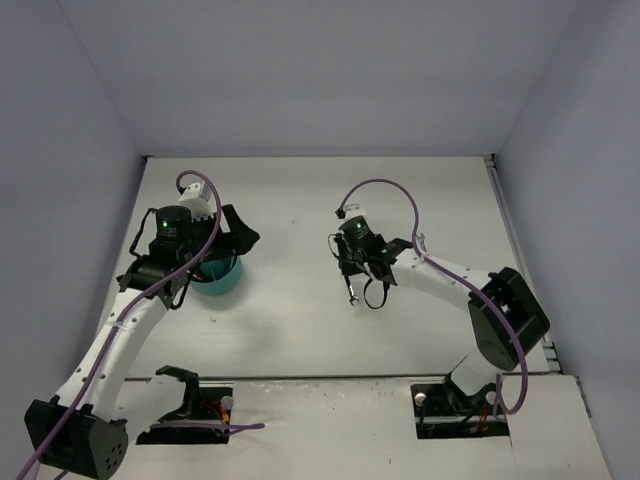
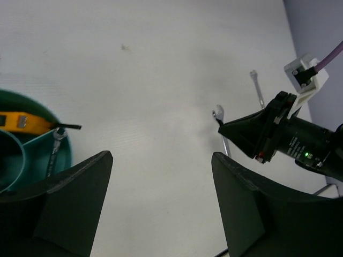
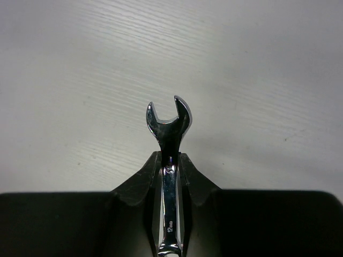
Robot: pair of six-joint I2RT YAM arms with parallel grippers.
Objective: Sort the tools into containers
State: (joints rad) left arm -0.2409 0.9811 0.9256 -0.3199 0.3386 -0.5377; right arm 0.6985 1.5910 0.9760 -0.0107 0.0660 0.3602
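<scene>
The right gripper has its black fingers pressed together on the shank of a small silver open-end wrench. The wrench's long axis runs in line with the fingers, and its forked head sticks out just past their tips over the white table. The round teal plastic bowl with inner dividers lies well apart from that grip, across the table towards the robot's left, so the carry has to run sideways with the wrench held lengthwise. The left gripper is far the nearer of the two and hovers just beside the bowl, with its fingers spread wide and nothing between them. From its wrist view, part of the bowl shows an orange-handled tool and a thin silver wrench lying in adjoining compartments; the rest of the bowl is cut off by the frame and by a finger. A second loose silver wrench lies on the table beyond the right gripper. The held wrench is clear of the table, and its far end is hidden inside the fingers.
</scene>
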